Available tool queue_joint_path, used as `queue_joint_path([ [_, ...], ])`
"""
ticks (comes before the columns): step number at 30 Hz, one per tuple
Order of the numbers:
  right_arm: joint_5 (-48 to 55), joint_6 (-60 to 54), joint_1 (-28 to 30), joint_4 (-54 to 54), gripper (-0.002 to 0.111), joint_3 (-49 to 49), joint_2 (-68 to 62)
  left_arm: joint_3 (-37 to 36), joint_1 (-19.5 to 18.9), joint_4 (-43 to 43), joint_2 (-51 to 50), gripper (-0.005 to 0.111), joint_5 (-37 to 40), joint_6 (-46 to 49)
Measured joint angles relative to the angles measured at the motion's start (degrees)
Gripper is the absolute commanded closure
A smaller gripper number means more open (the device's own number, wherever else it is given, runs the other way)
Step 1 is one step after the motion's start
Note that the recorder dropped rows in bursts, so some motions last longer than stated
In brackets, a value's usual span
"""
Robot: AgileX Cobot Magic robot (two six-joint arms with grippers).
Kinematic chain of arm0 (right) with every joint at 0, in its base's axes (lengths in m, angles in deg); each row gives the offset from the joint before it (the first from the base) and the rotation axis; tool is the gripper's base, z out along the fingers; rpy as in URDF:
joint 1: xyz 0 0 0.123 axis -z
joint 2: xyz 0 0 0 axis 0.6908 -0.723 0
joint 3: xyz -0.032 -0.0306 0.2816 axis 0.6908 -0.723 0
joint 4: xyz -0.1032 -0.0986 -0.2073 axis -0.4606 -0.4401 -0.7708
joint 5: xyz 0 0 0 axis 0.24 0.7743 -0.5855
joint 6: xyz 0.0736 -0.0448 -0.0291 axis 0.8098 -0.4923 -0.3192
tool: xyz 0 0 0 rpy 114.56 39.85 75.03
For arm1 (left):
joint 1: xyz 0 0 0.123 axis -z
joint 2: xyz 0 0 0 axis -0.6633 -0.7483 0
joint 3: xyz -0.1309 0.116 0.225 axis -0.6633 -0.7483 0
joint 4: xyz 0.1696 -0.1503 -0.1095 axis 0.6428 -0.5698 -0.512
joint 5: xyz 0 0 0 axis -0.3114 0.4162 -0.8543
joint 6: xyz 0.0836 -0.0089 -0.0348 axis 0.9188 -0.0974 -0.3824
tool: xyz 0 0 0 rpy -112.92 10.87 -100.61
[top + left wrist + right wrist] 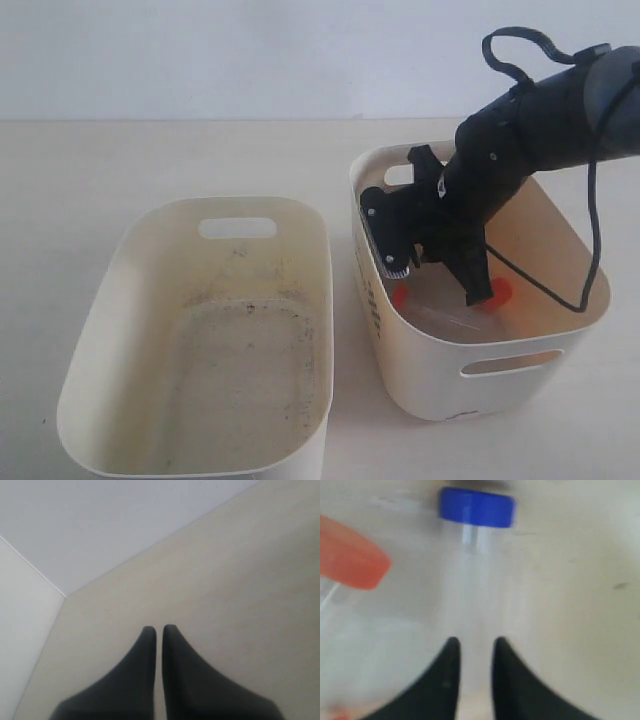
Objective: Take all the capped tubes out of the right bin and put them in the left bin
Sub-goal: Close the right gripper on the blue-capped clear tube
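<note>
Nearest, the dark-speckled cream plastic tub [105,330]. Beyond it the cleaner yellowish cream tub [430,380], its side marks [370,290] unreadable, holds three clear tubes: two orange-red-capped tubes [497,292] [400,295] and one blue-capped tube [475,565]. The right gripper [476,644] is closing on the blue-capped tube. The left gripper [159,630], jaws together, hangs over the pale beige table [150,160]; white wall [250,50] behind.

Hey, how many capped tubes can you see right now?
3, all in the right bin: the blue-capped tube between the fingertips of the right gripper, and two orange-capped tubes beside it. The arm may hide more.
</note>
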Motion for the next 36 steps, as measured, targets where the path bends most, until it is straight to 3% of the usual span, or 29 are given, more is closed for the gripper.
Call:
queue_joint_path([
  [9, 5.77, 14.32, -0.16, -12.11, 0.108, -0.39, 0.13, 0.0, 0.0, 0.0, 0.0, 0.103, 0.0, 0.0],
  [16, 3.78, 16.13, 0.27, -14.36, 0.108, -0.39, 7.6, 0.0, 0.0, 0.0, 0.0, 0.103, 0.0, 0.0],
  [18, 3.2, 16.13, 0.27, -13.92, 0.096, -0.39, 7.9, 0.0, 0.0, 0.0, 0.0, 0.103, 0.0, 0.0],
  [21, 2.04, 16.13, 0.27, -11.48, 0.06, -0.39, 7.22, 0.0, 0.0, 0.0, 0.0, 0.103, 0.0, 0.0],
  [23, 1.51, 16.13, 0.27, -10.81, 0.048, -0.39, 5.57, 0.0, 0.0, 0.0, 0.0, 0.103, 0.0, 0.0],
  [36, -3.02, 16.16, 0.27, -10.59, 0.049, -0.39, 0.28, 0.0, 0.0, 0.0, 0.0, 0.103, 0.0, 0.0],
])
